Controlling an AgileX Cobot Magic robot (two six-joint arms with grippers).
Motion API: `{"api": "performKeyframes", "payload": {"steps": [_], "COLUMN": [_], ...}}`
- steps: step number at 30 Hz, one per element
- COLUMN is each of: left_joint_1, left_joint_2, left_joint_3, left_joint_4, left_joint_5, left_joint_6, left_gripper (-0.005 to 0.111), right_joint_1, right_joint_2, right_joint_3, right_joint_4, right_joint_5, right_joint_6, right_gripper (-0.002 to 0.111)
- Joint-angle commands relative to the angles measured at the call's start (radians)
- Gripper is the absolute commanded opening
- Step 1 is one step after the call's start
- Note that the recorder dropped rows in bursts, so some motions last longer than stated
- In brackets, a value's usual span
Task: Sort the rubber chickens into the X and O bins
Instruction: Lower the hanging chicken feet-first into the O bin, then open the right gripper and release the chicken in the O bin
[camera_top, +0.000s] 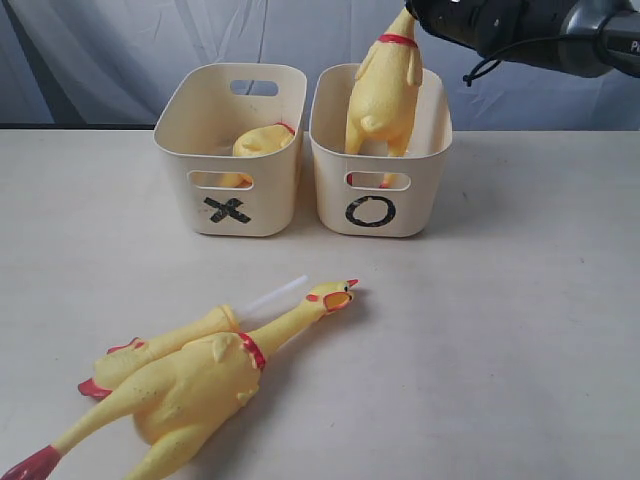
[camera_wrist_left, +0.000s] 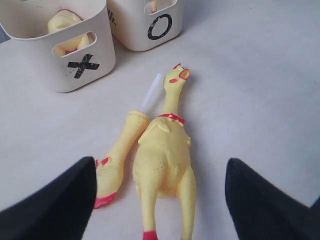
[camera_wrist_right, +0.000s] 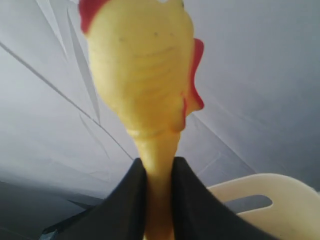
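My right gripper (camera_top: 412, 18) (camera_wrist_right: 159, 167) is shut on the neck of a long-necked yellow chicken (camera_top: 383, 95) (camera_wrist_right: 142, 75), whose body hangs into the O bin (camera_top: 379, 205) (camera_wrist_right: 260, 200). A headless yellow body (camera_top: 262, 142) (camera_wrist_left: 62, 22) lies in the X bin (camera_top: 232, 200) (camera_wrist_left: 75, 65). On the table lie a second whole chicken (camera_top: 200, 385) (camera_wrist_left: 165, 155) and, beside it, a head and neck with a white tube (camera_top: 175, 340) (camera_wrist_left: 120, 150). My left gripper (camera_wrist_left: 160, 200) is open above that chicken's legs, its dark fingers (camera_wrist_left: 55, 205) apart on either side; it is outside the exterior view.
The two bins stand side by side at the back of the pale table (camera_top: 520, 330), in front of a grey cloth backdrop (camera_top: 100, 60). Bare tabletop lies to the right of the lying chicken.
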Motion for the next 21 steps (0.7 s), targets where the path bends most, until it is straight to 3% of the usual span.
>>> {"api": "performKeyframes", "payload": {"steps": [1,21], "left_joint_1": [0.003,0.003], "left_joint_2": [-0.006,-0.006], "left_joint_3": [0.002,0.002], "left_joint_4": [0.005,0.005], "left_joint_5": [0.001,0.003], "left_joint_6": [-0.005,-0.005], "left_gripper": [0.068,0.068], "right_joint_1": [0.003,0.003], "right_joint_2": [-0.002,-0.002], "right_joint_3": [-0.01,-0.01], "right_joint_4": [-0.01,-0.047], "right_joint_5": [-0.006,0.069], "right_joint_6": [0.001,-0.003], "right_gripper": [-0.001,-0.001]}}
